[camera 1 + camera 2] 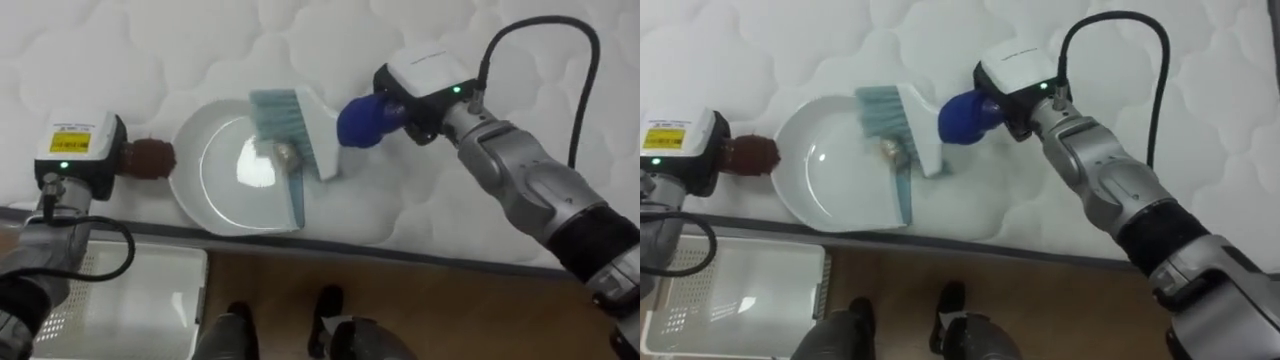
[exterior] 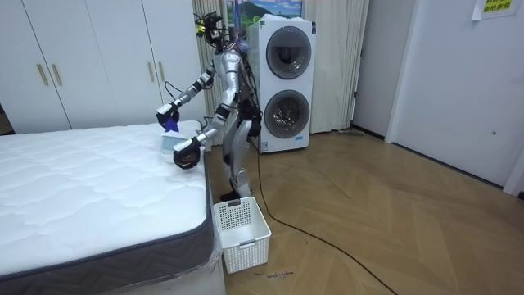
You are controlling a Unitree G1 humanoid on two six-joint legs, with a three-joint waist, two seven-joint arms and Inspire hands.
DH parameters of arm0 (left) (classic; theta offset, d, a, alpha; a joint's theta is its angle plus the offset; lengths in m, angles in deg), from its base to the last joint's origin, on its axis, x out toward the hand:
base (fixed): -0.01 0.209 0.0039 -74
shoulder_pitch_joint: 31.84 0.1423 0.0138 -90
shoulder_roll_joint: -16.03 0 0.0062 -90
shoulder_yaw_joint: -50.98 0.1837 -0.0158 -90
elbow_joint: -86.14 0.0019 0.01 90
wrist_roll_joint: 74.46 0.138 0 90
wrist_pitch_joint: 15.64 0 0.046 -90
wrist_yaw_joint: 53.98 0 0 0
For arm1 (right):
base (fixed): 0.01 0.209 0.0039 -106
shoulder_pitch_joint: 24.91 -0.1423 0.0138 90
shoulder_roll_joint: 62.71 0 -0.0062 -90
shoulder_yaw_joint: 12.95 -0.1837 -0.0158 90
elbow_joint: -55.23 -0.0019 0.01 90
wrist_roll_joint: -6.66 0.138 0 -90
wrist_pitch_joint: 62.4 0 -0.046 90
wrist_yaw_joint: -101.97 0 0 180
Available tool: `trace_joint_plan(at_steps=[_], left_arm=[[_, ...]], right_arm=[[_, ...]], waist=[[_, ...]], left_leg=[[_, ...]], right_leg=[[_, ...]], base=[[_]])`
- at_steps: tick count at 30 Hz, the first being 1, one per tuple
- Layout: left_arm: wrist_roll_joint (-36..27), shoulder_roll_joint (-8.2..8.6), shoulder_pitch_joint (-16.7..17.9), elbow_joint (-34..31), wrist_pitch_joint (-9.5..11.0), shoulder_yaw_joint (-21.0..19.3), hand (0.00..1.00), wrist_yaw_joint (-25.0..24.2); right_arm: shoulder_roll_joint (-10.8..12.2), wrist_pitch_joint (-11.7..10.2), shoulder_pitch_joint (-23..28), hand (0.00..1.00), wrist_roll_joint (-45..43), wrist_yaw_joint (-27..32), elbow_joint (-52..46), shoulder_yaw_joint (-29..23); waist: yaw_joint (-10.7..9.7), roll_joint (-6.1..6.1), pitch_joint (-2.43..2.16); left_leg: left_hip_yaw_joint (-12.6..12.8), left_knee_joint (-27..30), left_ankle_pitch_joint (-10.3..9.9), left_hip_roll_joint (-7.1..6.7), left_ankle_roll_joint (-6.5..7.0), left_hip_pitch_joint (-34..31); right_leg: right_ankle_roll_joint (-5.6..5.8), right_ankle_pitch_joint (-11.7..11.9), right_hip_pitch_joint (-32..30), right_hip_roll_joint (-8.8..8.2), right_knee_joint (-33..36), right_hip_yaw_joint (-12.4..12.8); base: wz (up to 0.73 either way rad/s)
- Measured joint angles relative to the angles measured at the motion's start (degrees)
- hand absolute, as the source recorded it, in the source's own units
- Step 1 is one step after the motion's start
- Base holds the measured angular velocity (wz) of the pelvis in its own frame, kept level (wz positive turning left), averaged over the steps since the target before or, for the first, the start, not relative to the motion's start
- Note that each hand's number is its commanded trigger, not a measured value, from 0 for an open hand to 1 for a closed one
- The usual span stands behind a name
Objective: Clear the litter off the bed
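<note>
A white dustpan (image 1: 225, 195) lies on the mattress (image 1: 140, 50) near its edge. Its brown handle (image 1: 152, 157) runs into my left hand (image 1: 75, 150), which is shut on it. My right hand (image 1: 428, 95) grips the blue handle (image 1: 365, 120) of a white brush (image 1: 322, 140). The brush's pale teal bristles (image 1: 280, 115) rest over the pan's far rim. A small bit of debris (image 1: 288, 152) sits just under the bristles, at the pan's mouth. In the room view I stand at the bed's side with both hands (image 2: 187, 154) over the mattress.
A white plastic basket (image 1: 130, 300) stands on the wooden floor by the bed's edge, below my left arm. In the room view, two stacked washing machines (image 2: 282, 82) are behind me and white wardrobes (image 2: 82, 57) line the wall.
</note>
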Motion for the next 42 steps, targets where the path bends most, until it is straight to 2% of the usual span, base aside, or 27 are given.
trace_joint_plan(at_steps=[5, 9, 13, 14, 17, 24, 31, 33, 39, 42], left_arm=[[1.01, 1.12, 1.25, 1.54, 0.0, -0.02, 1.0, 0.04], [1.01, 2.75, 1.47, 2.16, -0.33, -0.02, 1.0, 0.17], [1.0, 3.32, 1.49, 2.3, -0.43, 0.0, 1.0, 0.28], [1.0, 3.51, 1.52, 2.3, -0.44, 0.01, 1.0, 0.3], [0.99, 4.29, 1.62, 2.37, -0.54, 0.04, 1.0, 0.31], [0.87, 6.03, 1.91, 3.34, -0.42, -0.05, 1.0, 0.19], [0.84, 6.0, 1.89, 3.26, -0.16, -0.27, 1.0, 0.37], [0.74, 6.0, 1.97, 3.27, 0.52, -0.27, 1.0, 0.98], [0.54, 6.21, 3.26, 3.04, 1.22, -0.63, 1.0, 2.8], [-0.32, 6.68, 4.4, 2.56, 1.69, -1.75, 1.0, 3.98]], right_arm=[[1.79, -2.77, 0.04, 1.0, 4.86, -2.01, -1.59, -0.12], [2.13, -5.32, 0.04, 1.0, 10.44, -2.65, -2.9, -0.19], [2.3, -6.58, 0.04, 1.0, 16.0, -2.65, -3.3, -0.24], [2.29, -6.92, 0.05, 1.0, 16.82, -2.65, -3.29, -0.28], [2.13, -7.01, 0.14, 1.0, 17.13, -2.64, -3.11, -0.65], [2.1, -7.67, 2.36, 1.0, 19.93, -2.27, -0.4, -2.55], [2.04, -7.82, 3.98, 1.0, 20.93, -1.96, 0.07, -3.84], [2.04, -8.8, 4.36, 1.0, 21.57, -1.75, 1.32, -5.79], [1.93, -9.17, 8.25, 1.0, 24.98, 1.48, 2.26, -12.82], [1.92, -9.86, 9.43, 1.0, 31.96, 4.04, 3.92, -15.64]], waist=[[0.31, 0.53, -0.19], [0.27, 1.01, -0.32], [0.16, 1.54, -0.3], [-0.16, 1.64, -0.29], [-0.31, 1.8, -0.29], [0.13, 1.8, -0.29], [-0.34, 1.8, -0.29], [-0.34, 1.8, -0.29], [-0.87, 1.95, -0.34], [-1.42, 3.11, -0.51]], left_leg=[[0.16, 0.1, -0.01, -0.37, 0.0, 0.73], [0.03, 0.5, 0.0, -0.45, 0.01, 0.72], [0.03, 0.83, 0.0, -0.66, 0.01, 0.71], [0.04, 0.83, 0.04, -1.21, 0.08, 0.71], [-0.01, 0.97, 0.08, -2.02, 0.16, 0.89], [-0.32, 0.99, 0.08, -2.23, 0.2, 0.87], [-0.53, 0.93, 0.05, -2.27, 0.23, 0.6], [-0.53, 0.88, 0.05, -2.29, 0.25, 0.65], [-0.69, 0.98, -0.04, -2.32, 0.41, 0.64], [-0.77, 1.39, -0.19, -2.28, 0.64, 0.69]], right_leg=[[-0.03, -0.4, -0.02, -0.68, 1.25, 0.6], [-0.17, -0.59, -0.06, -1.12, 1.62, 0.37], [-0.22, -0.93, -0.24, -1.51, 2.47, 0.31], [-0.18, -1.42, -0.55, -2.16, 3.41, 0.29], [-0.04, -2.31, -0.94, -3.09, 5.16, 0.5], [0.08, -2.43, -0.81, -3.26, 5.21, 0.31], [0.0, -2.51, -0.87, -3.61, 5.03, -0.29], [0.07, -2.52, -0.75, -3.66, 4.92, -0.33], [0.34, -2.69, -0.69, -3.68, 4.99, -0.26], [0.49, -2.65, -0.45, -3.5, 4.82, -0.05]], base=[[0.01], [0.02], [0.02], [0.11], [0.11], [0.01], [0.02], [0.0], [0.01], [-0.01]])
